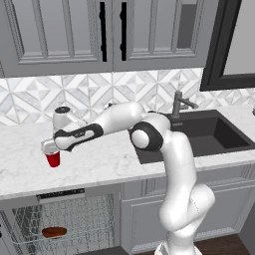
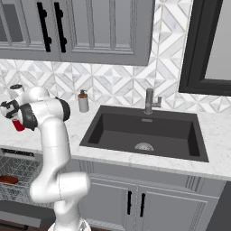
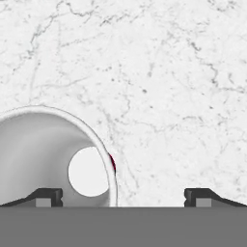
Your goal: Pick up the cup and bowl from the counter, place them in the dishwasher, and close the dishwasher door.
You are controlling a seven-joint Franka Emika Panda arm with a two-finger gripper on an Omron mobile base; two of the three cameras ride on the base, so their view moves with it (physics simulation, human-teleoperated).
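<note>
Hand view: gripper (image 3: 123, 198) spread wide, nothing held, looking straight down at the marble counter (image 3: 159, 72). One fingertip (image 3: 46, 197) sits over the white inside of the cup (image 3: 48, 159); the other stands over bare marble, clear of the rim. Off-centre, then: cup wall between the tips, but not the whole cup.

Left base view: same gripper (image 1: 50, 147) low over the red cup (image 1: 53, 159), which stands upright on the counter (image 1: 99, 164), well left of the black sink (image 1: 199, 137). Contact between fingers and cup cannot be told.

Below the counter, dishwasher (image 1: 64, 219) open, wire rack exposed. Reddish-brown bowl (image 1: 54, 232) already lying in the rack. Also seen from the right base view, bowl (image 2: 8, 180) low at the left edge, with the dishwasher door (image 2: 27, 215) hanging down in front.

Status, as judged: bowl placement done. Cup not yet grasped, not yet lifted. Outstanding: grip the cup, carry to the rack, release, shut the door. Roughly the midpoint. Grey soap bottle (image 2: 83, 101) beside the sink not involved.
</note>
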